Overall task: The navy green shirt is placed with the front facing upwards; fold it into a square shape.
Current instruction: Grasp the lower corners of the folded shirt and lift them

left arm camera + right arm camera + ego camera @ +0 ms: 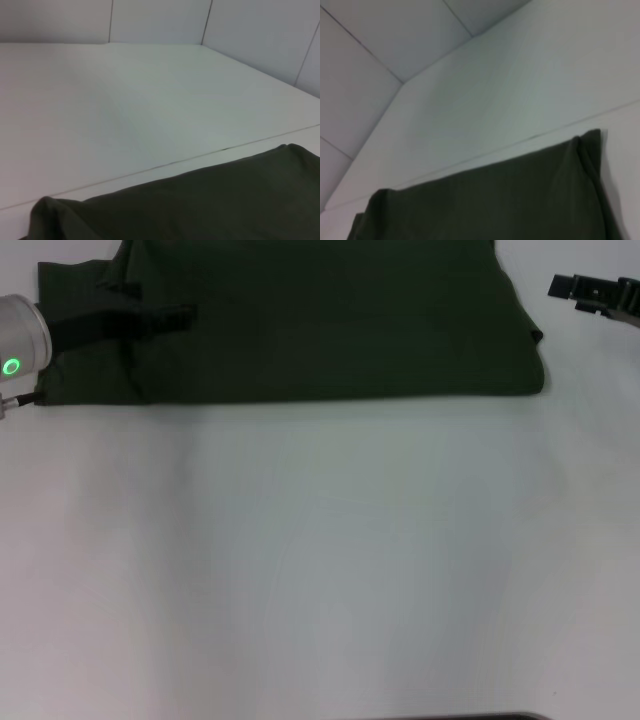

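The navy green shirt [320, 320] lies flat along the far part of the white table [320, 560], its near edge straight and its lettering hidden. The left gripper [178, 315] reaches in from the left, low over the shirt's left end, dark against the dark cloth. Off the shirt's right edge, the right gripper [570, 292] hovers above bare table, open and holding nothing. Both wrist views show the shirt's edge [210, 205] [490, 200] with white table beyond it.
White table surface stretches from the shirt's near edge to the front of the head view. A thin seam [150, 167] crosses the tabletop beyond the shirt. Pale wall panels [380, 40] stand behind the table.
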